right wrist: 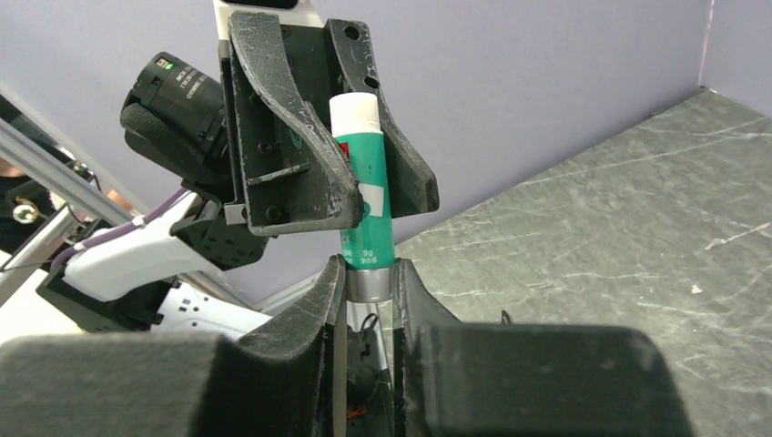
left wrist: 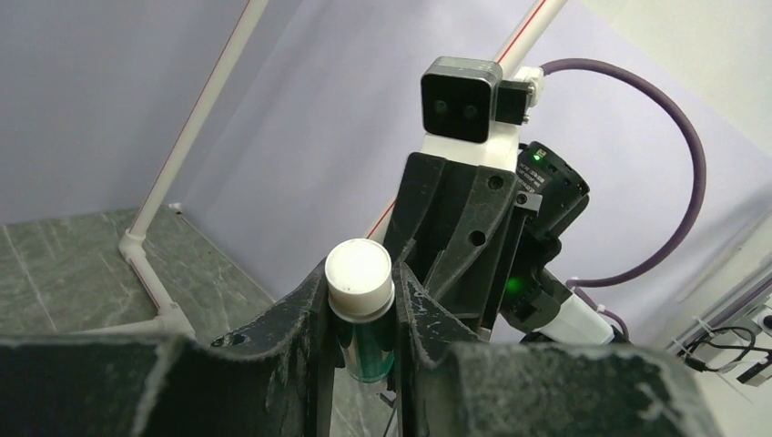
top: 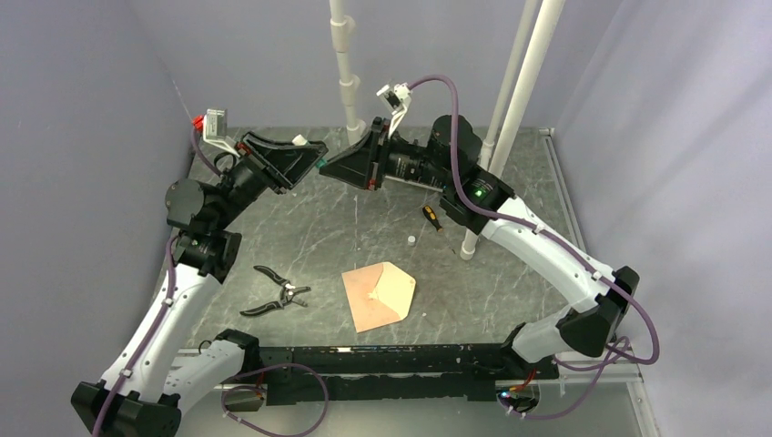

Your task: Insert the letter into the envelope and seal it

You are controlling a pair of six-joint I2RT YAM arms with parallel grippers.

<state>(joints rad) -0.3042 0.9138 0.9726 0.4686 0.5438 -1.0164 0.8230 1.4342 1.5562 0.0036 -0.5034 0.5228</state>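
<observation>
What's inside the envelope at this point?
Only the envelope itself shows, lying flat with its paler pointed flap open. No separate letter is visible; whether it sits inside is hidden by the paper.

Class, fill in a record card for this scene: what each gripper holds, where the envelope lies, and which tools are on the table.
left gripper: raised, jaws closed on the green body of the glue stick
right gripper: raised, jaws closed on the glue stick's grey end
envelope: flat on the table, flap pointing right, untouched
letter: not visible as a separate sheet
tools: pliers left of the envelope; screwdriver beyond it
</observation>
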